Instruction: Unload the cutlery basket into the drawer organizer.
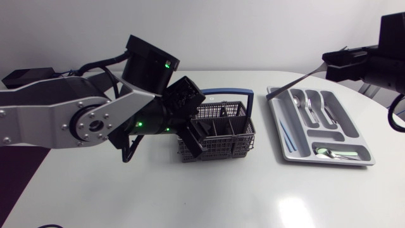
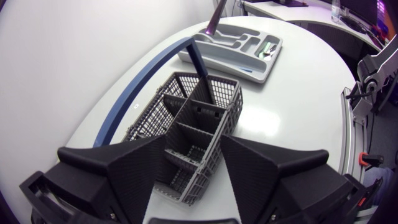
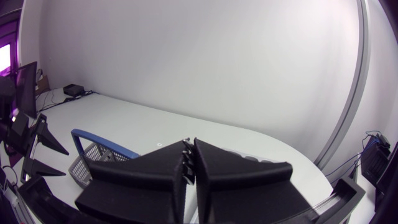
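The grey wire cutlery basket point(image 1: 221, 132) with a blue handle point(image 1: 229, 93) stands mid-table. My left gripper point(image 1: 200, 134) is open at its left end. In the left wrist view its broad fingers point(image 2: 124, 171) stand apart over the near end of the basket point(image 2: 193, 118), and the compartments that show look empty. The grey drawer organizer point(image 1: 359, 136) lies to the right with several pieces in it. My right gripper point(image 1: 328, 61) hangs above the organizer's far end, shut on a fork point(image 1: 294, 82) that slants down toward the far left corner. The fork point(image 2: 216, 14) also shows above the organizer point(image 2: 249, 65).
Spoons and forks lie in the organizer's long slots, a spoon point(image 1: 330, 152) in its front slot and a thin blue piece point(image 1: 287, 136) in its left slot. In the right wrist view the basket point(image 3: 87, 163) sits beyond the shut fingers point(image 3: 155, 177).
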Robot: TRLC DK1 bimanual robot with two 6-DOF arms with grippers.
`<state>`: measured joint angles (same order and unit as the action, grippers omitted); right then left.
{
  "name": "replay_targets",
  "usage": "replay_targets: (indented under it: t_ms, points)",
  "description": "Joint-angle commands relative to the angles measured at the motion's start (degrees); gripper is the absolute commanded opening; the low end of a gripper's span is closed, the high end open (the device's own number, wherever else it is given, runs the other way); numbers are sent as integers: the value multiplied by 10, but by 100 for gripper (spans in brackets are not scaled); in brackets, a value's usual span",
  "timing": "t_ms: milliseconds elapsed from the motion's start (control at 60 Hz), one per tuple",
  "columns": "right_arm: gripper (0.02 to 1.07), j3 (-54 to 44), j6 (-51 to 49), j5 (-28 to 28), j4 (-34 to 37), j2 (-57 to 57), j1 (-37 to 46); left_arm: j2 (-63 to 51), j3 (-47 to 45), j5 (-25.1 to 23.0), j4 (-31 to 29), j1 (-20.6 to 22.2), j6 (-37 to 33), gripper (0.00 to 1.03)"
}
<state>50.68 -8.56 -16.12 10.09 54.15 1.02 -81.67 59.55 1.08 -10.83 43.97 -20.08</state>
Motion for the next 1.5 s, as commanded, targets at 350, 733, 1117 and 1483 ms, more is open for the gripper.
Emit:
replay_targets:
  t_ms: [350,733,1117,1483]
  points:
    - [8,-106,-83,-142,88,-125,2,-7,22,-123,-69,3,-51,63]
    - [8,-175,-78,-146,82,-147,-121,-13,-14,-228,-120,11,-80,63]
    - [8,-194,-30,-139,4,-85,-247,-17,-73,-274,-121,26,-128,66]
    - [8,-193,-24,-167,-27,-44,-301,-51,-72,-334,-133,5,-156,66]
